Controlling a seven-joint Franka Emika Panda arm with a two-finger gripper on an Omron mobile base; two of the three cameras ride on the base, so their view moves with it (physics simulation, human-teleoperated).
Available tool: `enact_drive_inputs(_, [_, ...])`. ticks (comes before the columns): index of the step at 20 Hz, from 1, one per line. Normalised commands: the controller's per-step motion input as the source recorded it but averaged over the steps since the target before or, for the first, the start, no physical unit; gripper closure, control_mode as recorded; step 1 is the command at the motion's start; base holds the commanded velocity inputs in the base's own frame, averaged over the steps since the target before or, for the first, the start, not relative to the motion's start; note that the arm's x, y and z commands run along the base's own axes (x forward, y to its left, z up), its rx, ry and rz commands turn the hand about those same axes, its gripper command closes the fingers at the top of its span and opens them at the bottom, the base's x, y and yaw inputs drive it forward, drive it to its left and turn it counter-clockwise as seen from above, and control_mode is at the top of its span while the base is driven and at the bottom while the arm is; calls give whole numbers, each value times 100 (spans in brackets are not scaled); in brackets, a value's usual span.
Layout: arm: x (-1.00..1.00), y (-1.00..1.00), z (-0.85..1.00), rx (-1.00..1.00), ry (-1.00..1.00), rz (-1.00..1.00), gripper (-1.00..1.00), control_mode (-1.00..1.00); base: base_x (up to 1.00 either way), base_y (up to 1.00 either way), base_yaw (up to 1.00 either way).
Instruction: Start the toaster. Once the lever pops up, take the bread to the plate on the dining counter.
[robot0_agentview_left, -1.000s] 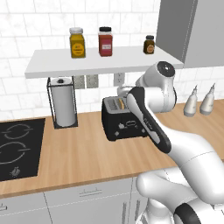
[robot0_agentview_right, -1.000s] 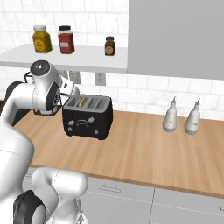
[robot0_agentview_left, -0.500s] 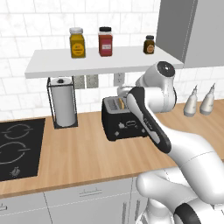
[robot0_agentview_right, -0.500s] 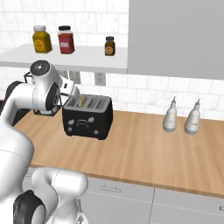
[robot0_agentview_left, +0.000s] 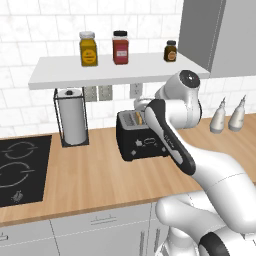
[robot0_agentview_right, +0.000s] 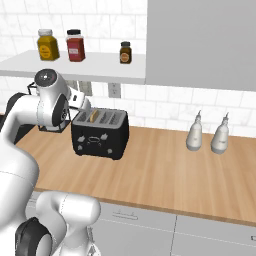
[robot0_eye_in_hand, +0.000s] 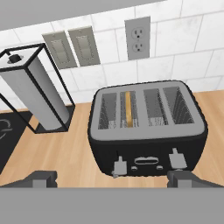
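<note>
We see the arm rising from the base, elbow bent high, forearm folding back toward the wall so the hand hangs over the toaster (robot0_agentview_left: 142, 134); in the left base view the wrist sits just above the toaster's rear right top, in the right base view the hand is just above its left end. The gripper (robot0_eye_in_hand: 112, 178) looks down and slightly forward at the toaster; its two dark fingertips (robot0_eye_in_hand: 40, 178) show spread wide at the bottom of the hand view, one near each lower corner, nothing between them; they flank the toaster's front face without touching it as far as we can tell.

The toaster stands on the wooden worktop (robot0_agentview_left: 95, 172) near the tiled wall, four slots on top; the bread (robot0_eye_in_hand: 128, 109) stands upright in the second slot from the left in the hand view, sunk mostly inside; it shows as a tan sliver in the right base view (robot0_agentview_right: 93, 115) too. Two pale levers (robot0_eye_in_hand: 119, 166) on the front face; we cannot tell whether they are up or down.

Paper towel holder (robot0_agentview_left: 73, 117) left of the toaster, well apart; black cooktop (robot0_agentview_left: 17, 170) further left; two pale bottles (robot0_agentview_right: 195, 134) to the right; three jars (robot0_agentview_left: 120, 47) on the shelf (robot0_agentview_left: 65, 72) above.
</note>
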Motion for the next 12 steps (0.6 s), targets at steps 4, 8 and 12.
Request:
enact_drive_inputs(4, [0, 0, 0, 0, 0, 0, -100, -100, 0, 0, 0])
enact_drive_inputs(8, [0, 0, 0, 0, 0, 0, -100, -100, 0, 0, 0])
enact_drive_inputs(12, [0, 0, 0, 0, 0, 0, -100, -100, 0, 0, 0])
